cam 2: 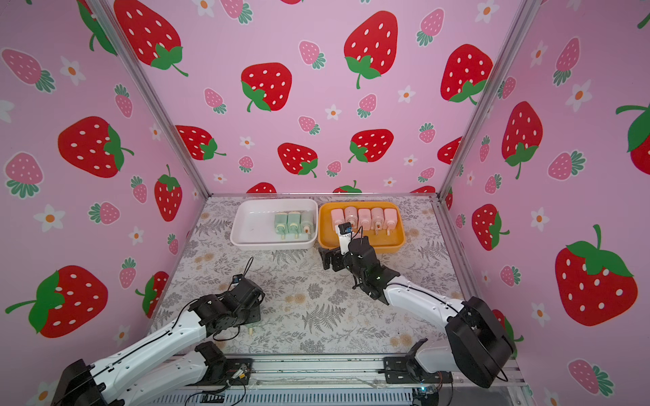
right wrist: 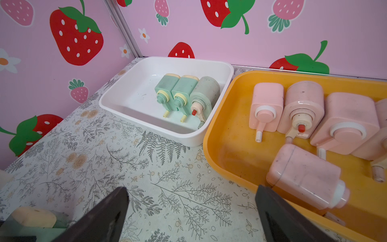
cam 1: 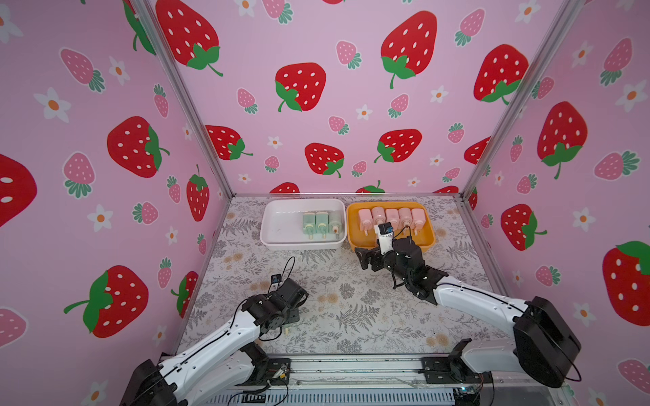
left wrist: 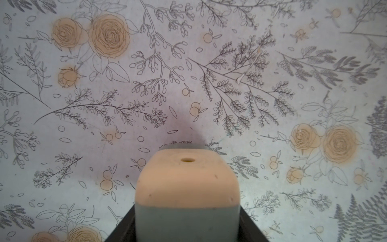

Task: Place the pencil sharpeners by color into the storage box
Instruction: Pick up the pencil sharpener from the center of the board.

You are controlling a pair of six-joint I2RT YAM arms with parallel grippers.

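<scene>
A mint green pencil sharpener [left wrist: 186, 222] with a cream end [left wrist: 186, 178] lies on the table between the jaws of my left gripper [left wrist: 187, 226], whose black fingers [left wrist: 122, 229] press against both its sides. In both top views the left gripper [cam 1: 286, 316] points down and covers it; only a cream crank tip [cam 1: 287, 330] and a bit of green show. Three green sharpeners [cam 1: 322, 223] lie in the white box [cam 1: 272, 225]. Several pink sharpeners [cam 1: 392, 216] lie in the orange box [cam 1: 355, 240]. My right gripper [right wrist: 191, 188] hangs open and holds nothing, just in front of the orange box, next to one pink sharpener [right wrist: 303, 178] lying crosswise.
The two boxes stand side by side against the back wall [cam 1: 316, 105]. Strawberry-patterned walls close the left and right sides. A metal rail [cam 1: 351, 365] runs along the front edge. The floral table surface [cam 1: 351, 309] stretches between the two arms.
</scene>
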